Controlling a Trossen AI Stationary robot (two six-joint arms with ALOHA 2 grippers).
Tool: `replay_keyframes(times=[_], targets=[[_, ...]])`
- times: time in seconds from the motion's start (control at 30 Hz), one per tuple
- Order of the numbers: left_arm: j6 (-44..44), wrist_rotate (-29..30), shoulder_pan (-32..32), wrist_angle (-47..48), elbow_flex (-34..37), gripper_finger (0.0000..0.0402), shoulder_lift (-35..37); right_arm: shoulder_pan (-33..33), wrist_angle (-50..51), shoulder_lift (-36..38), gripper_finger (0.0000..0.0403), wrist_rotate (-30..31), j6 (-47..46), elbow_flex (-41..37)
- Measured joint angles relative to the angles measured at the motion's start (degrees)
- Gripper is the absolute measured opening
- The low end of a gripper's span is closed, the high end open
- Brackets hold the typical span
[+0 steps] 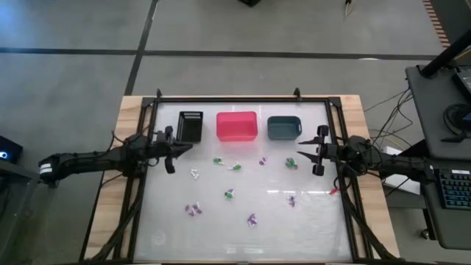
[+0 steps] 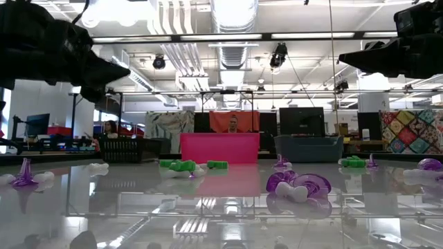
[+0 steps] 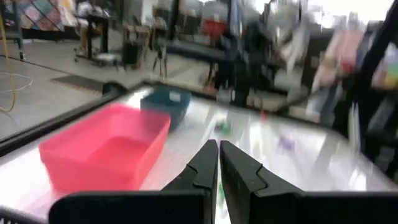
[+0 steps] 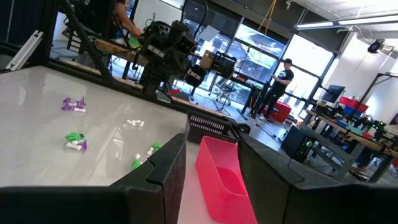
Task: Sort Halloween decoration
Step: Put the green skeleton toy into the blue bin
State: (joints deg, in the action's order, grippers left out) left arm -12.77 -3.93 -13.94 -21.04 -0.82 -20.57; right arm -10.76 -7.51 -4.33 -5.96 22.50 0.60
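We see the left gripper [image 1: 174, 152] pinched together, empty, near the black bin [image 1: 190, 125]. The right gripper [image 1: 307, 158] is spread apart, empty, near the teal bin [image 1: 283, 127]. The trinkets [image 1: 228, 193] lie scattered mid-table, below the pink bin [image 1: 236, 126].

Left arm: dark, extended horizontally from the left edge of the high view toward the frame's centre, raised clear of the table surface. Left gripper [image 1: 175, 151]: sits left of centre in that view, fingers pressed together with only a hairline gap in its wrist view. Right arm: dark, extended horizontally from the right edge toward the centre, likewise raised. Right gripper [image 1: 307, 159]: right of centre in the high view, fingers spread well apart, holding nothing.
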Motion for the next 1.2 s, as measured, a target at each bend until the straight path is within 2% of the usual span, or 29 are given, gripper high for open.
replay_keyframes(times=[0.17,0.33,0.5,0.6,0.67,0.77,0.83,0.87,0.93,1.0,1.2], targets=[[-12.0,0.2,0.0,-9.9,0.0,0.0002,-0.5,0.0,0.0,0.0,0.0139,0.0,0.0,0.0],[-13.9,0.2,0.8,-18.6,0.0,0.0002,-2.5,0.0,-0.5,0.0,0.0139,0.2,0.9,0.0],[-14.3,0.4,2.3,-30.8,0.0,0.0002,-7.7,0.0,-0.8,0.0,0.0139,1.4,4.5,0.0],[-14.3,0.4,2.4,-34.2,0.0,0.0002,-10.7,0.0,-1.1,0.0,0.0139,1.7,4.1,0.0],[-14.3,0.4,2.4,-34.7,0.0,0.0002,-12.0,0.0,-4.0,0.0,0.0139,4.6,-2.0,0.0],[-14.1,0.6,2.3,-34.7,0.0,0.0002,-13.7,0.0,-9.3,0.0,0.0137,16.6,-28.4,0.0],[-11.4,3.6,2.4,-35.5,0.0,0.0002,-14.9,0.0,-10.3,-0.1,0.0135,24.8,-44.8,0.0],[-10.2,5.7,2.3,-35.5,0.0,0.0002,-15.4,0.0,-10.3,-0.2,0.0134,28.0,-51.0,0.0],[-9.3,7.8,2.3,-35.3,0.0,0.0002,-17.1,0.0,-10.6,-0.4,0.0134,32.3,-57.2,0.0],[-9.3,7.9,2.3,-35.0,0.0,0.0002,-19.2,0.0,-11.3,-0.6,0.0136,31.4,-59.3,0.0],[-10.2,7.9,2.3,-39.0,0.0,0.0002,-27.2,0.0,-12.5,-5.0,0.0138,22.7,-64.7,1.7]])
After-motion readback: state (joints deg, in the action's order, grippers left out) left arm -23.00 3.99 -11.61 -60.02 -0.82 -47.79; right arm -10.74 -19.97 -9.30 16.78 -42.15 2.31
